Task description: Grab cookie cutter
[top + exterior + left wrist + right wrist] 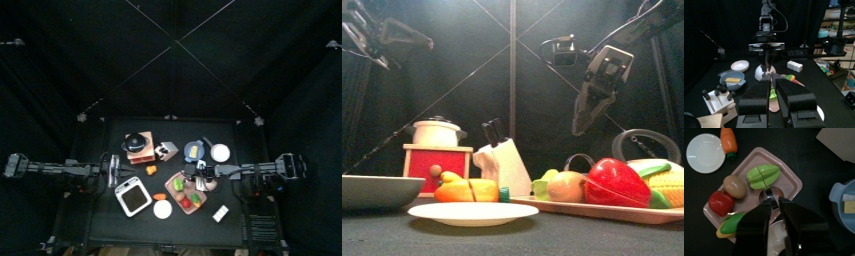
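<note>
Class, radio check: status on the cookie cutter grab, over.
Right gripper high over tray. Cutter on tray below its tips. Left gripper back on its side. Green fruit half crowds cutter.

No text, label, brand, number or sign can be read anywhere in these views. The flat white rectangular block (795, 65) on the black table shows only a plain face, the red box-shaped toy stove (437, 166) carries no lettering, and the cluttered shelves (836, 30) in the room beyond the curtains are too small and blurred to make out any writing.
</note>
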Tool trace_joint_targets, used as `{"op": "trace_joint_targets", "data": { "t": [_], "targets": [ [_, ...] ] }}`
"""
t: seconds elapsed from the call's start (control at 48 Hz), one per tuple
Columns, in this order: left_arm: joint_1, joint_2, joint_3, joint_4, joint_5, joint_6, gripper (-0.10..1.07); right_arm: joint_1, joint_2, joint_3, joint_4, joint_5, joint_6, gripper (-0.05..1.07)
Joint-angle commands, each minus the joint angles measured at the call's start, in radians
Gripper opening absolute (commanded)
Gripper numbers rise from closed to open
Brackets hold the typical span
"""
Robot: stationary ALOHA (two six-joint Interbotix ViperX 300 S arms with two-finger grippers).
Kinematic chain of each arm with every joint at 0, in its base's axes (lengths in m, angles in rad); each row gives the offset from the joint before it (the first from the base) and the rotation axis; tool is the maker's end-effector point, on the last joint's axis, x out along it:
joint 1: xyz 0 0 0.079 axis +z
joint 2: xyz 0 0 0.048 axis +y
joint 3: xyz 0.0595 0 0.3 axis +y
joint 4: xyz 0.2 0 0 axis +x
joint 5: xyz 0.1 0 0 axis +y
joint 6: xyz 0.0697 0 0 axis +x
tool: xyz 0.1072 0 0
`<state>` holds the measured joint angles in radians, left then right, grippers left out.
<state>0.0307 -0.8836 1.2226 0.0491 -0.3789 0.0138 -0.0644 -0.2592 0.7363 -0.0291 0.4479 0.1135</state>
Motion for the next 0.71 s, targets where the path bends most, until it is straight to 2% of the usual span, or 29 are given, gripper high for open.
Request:
{"op": "trace_joint_targets", "data": {
  "t": [0.0,0.146,0.208,0.417,0.688],
  "targets": [
    [0.000,0.002,-0.011,0.003,-0.009,0.002,0.52,0.005,-0.012,0.003,0.000,-0.041,-0.003,0.73],
    [0.000,0.002,-0.009,0.003,-0.009,0.002,0.52,0.012,0.000,0.021,-0.008,-0.091,-0.005,0.84],
    [0.002,0.002,-0.009,0.003,-0.009,0.002,0.52,0.012,0.008,0.025,-0.012,-0.095,-0.005,0.85],
    [0.006,0.002,-0.006,0.003,-0.009,0.002,0.52,0.014,0.057,0.011,-0.055,-0.103,-0.006,0.85],
    [0.008,0.002,-0.006,0.003,-0.009,0.002,0.52,0.023,0.110,0.006,-0.060,-0.103,-0.006,0.82]
  ]
}}
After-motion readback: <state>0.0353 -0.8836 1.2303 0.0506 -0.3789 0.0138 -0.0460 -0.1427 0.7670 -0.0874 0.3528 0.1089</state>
